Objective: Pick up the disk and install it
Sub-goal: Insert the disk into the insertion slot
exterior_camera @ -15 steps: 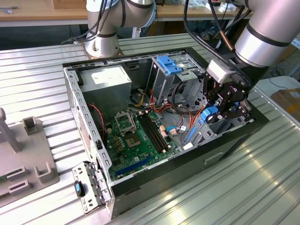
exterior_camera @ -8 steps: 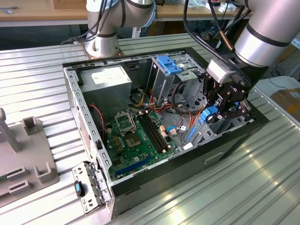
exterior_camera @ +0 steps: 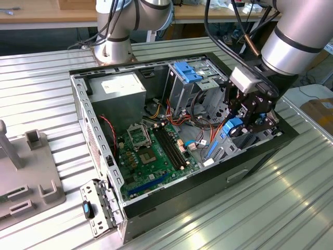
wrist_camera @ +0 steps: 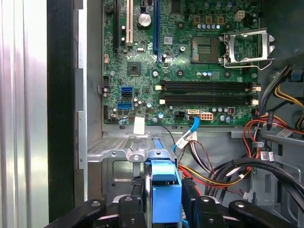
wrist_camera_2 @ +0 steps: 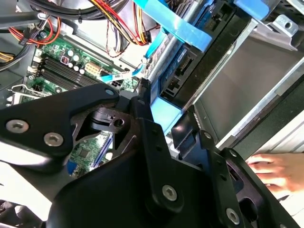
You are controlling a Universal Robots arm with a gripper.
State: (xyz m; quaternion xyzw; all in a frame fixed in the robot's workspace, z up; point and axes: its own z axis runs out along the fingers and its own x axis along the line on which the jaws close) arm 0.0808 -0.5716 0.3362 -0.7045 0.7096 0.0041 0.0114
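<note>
With the disk's blue end between its fingers, the pincer point(exterior_camera: 244, 125) is part open, low inside the open computer case point(exterior_camera: 171, 200). In the first wrist view the pincer point(wrist_camera: 166, 211) has one black finger point(wrist_camera: 130, 209) on each side of the disk point(wrist_camera: 166, 197), and both are close to its blue frame. The disk stands on its thin edge, up off the case floor. It is close to the case wall on the exterior view's right. A grey metal bracket point(wrist_camera: 123, 154) sits just past the tip of the disk.

Next to the pincer stands a tall grey metal cage point(exterior_camera: 182, 94) with a light-blue top point(exterior_camera: 187, 72). Red, orange and black wires point(exterior_camera: 179, 115) run from the cage down to the green board point(exterior_camera: 151, 153), which covers part of the case floor. A thin blue ribbon cable point(wrist_camera: 191, 129) curls up from the edge of the board. A big grey box with a white label point(exterior_camera: 117, 88) fills the far corner of the case.

The case lies on its side in the middle of the ribbed metal tabletop point(exterior_camera: 250, 213). The arm's round base point(exterior_camera: 112, 49) stands near the far edge of the tabletop. A grey block holder point(exterior_camera: 31, 172) sits at the tabletop edge on the exterior view's left. In the second wrist view a person's hand point(wrist_camera_2: 278, 171) rests flat just outside the case.
</note>
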